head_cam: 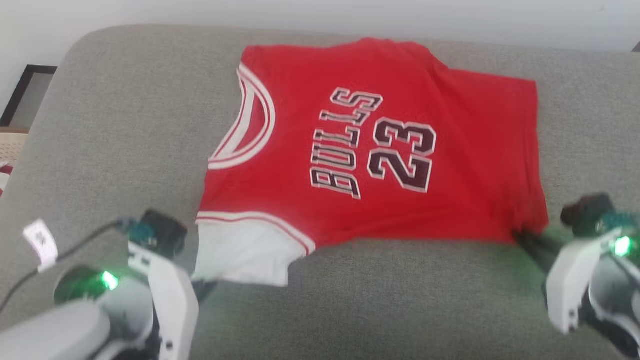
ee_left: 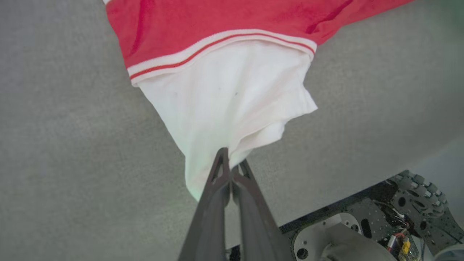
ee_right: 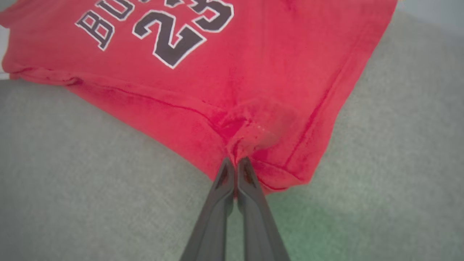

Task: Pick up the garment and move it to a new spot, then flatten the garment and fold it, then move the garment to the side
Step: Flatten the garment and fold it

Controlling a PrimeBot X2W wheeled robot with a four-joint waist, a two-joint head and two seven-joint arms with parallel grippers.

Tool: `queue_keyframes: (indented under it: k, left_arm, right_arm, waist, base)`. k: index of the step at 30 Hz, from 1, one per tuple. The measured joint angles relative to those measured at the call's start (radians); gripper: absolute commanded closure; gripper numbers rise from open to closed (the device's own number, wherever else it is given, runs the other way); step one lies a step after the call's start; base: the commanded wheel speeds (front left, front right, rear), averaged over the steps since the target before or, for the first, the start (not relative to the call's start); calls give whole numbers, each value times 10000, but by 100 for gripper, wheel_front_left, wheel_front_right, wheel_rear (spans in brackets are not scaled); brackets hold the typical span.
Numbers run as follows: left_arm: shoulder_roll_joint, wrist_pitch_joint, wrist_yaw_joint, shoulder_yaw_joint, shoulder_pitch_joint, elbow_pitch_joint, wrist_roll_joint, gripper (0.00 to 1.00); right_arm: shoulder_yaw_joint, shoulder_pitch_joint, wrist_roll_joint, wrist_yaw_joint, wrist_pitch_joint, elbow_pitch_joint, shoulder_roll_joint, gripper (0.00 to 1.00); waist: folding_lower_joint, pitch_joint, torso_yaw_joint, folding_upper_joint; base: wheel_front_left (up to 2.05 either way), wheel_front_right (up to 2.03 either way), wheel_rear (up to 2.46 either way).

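The left jaws are pressed together on the near edge of the white sleeve [ee_left: 232, 98], the cloth gathered to a point where the two dark fingers [ee_left: 217, 195] meet. The right jaws are likewise clamped shut, on the near right corner of the red hem [ee_right: 261, 145], which bunches into small creases at the fingertips [ee_right: 226, 177]. In the head view the left fingers [head_cam: 202, 290] reach in under the sleeve from the lower left and the right fingers [head_cam: 531, 243] meet the hem corner from the lower right, each wrist showing a green light. A white tag [head_cam: 40, 242] hangs on the cable beside the left wrist. In the left wrist view part of the robot's base [ee_left: 362, 224] shows below the near edge of the grey upholstered surface [head_cam: 400, 300].

The garment [head_cam: 375, 150] lies spread on that surface, print side up, between the two arms and reaching away from them. Its white-trimmed neck opening [head_cam: 250, 125] points to the robot's left and its hem to the right, so the black lettering "BULLS 23" [head_cam: 370, 145] reads sideways. The body looks mostly flat; its near edge runs between the two grips. Its far edge lies close to the back of the surface, with a pale wall [head_cam: 450, 20] beyond. At the far left a dark-framed thing [head_cam: 27, 92] stands off the surface.
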Motion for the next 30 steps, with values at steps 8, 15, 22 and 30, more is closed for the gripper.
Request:
queue_keyframes:
  k: [8, 15, 22, 30]
  left_arm:
    - [748, 430, 1352, -357, 958, -1749, -374, 100]
    - [1103, 410, 1829, -261, 1008, -2508, -230, 100]
    - [1337, 384, 1271, 449, -745, -2431, 1047, 100]
    - [337, 924, -715, 890, -2994, -100, 1753, 100]
  right_arm:
    - [-591, 2144, 681, -4, 886, -1653, -750, 100]
    - [-1363, 2762, 796, -4, 1051, -2243, -677, 100]
    - [-2232, 2056, -127, -4, 880, -2295, 27, 100]
    - [-2243, 204, -1250, -4, 886, -1482, 949, 100]
  waist:
    - [0, 100, 31, 0]
    - [0, 232, -20, 0]
    - [0, 384, -217, -1]
    - [0, 643, -582, 0]
  base:
    - [0, 0, 0]
    - [0, 0, 0]
    - [0, 0, 0]
    - [0, 0, 0]
